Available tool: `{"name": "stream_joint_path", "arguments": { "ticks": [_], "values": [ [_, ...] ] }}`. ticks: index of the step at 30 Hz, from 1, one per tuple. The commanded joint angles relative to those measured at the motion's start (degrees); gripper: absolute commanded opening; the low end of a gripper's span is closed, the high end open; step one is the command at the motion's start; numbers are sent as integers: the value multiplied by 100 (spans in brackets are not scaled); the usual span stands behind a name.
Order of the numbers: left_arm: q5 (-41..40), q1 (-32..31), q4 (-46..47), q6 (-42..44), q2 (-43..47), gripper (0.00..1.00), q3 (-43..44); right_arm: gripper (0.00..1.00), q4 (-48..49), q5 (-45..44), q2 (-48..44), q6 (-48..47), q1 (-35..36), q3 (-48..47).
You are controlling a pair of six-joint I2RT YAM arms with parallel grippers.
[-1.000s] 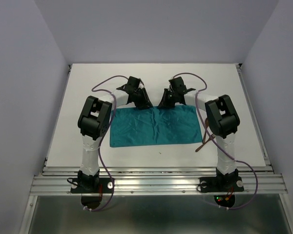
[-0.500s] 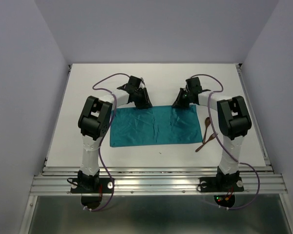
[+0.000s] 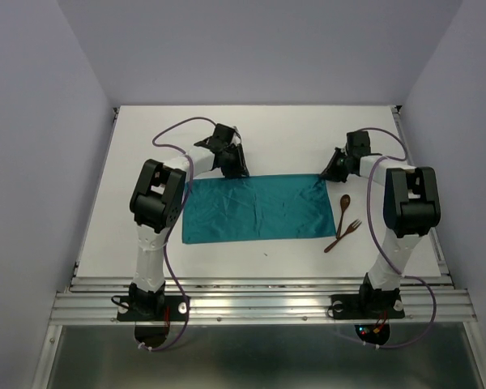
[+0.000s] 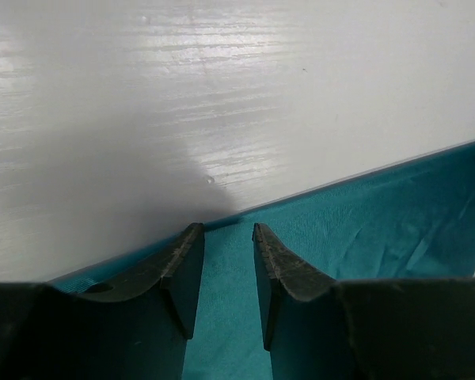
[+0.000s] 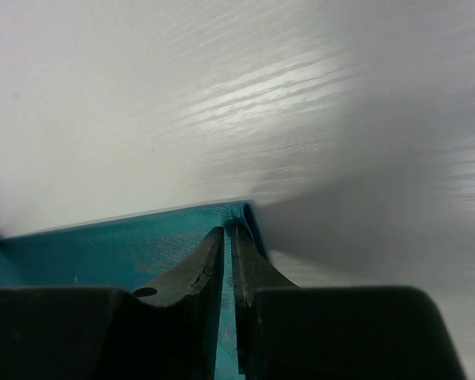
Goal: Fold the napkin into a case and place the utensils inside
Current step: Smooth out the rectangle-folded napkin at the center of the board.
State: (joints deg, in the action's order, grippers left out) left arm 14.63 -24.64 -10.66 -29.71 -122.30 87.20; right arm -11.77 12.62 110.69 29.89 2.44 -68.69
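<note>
White table — teal napkin lying flat, 2 utensils just right of it | left gripper spread over far edge | right gripper pinching far-right corner | next: close left on its corner, pull level — no wrinkles

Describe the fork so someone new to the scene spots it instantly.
On the white table, find the teal napkin; two reddish-brown utensils lie just off its right edge. The fork is the one nearer the arm bases, lying slantwise, with split tines where the spoon has a rounded bowl.
</note>
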Motion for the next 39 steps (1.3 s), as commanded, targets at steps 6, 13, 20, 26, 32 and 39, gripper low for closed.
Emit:
{"name": "stream_joint_path", "arguments": {
  "ticks": [6,13,20,26,32,39],
  "values": [
    [-733,100,-630,431,31,43,254,14,8,-286,66,-132,-217,127],
    [-901,530,-701,519,294,43,-132,14,-141,-674,172,-229,-217,145],
    [-953,1110,-587,519,917,43,-713,14,-133,-542,277,-229,-217,101],
    [-1199,1208,-569,476,1638,44,-1108,14,-124,-410,251,-247,-217,110],
    [-1367,979,-579,309,2016,44,-1442,14,-124,-287,277,-238,-217,66],
    [-1393,812,-156,141,2080,44,-1829,14,-115,-190,321,-212,-217,57]
  ]
}}
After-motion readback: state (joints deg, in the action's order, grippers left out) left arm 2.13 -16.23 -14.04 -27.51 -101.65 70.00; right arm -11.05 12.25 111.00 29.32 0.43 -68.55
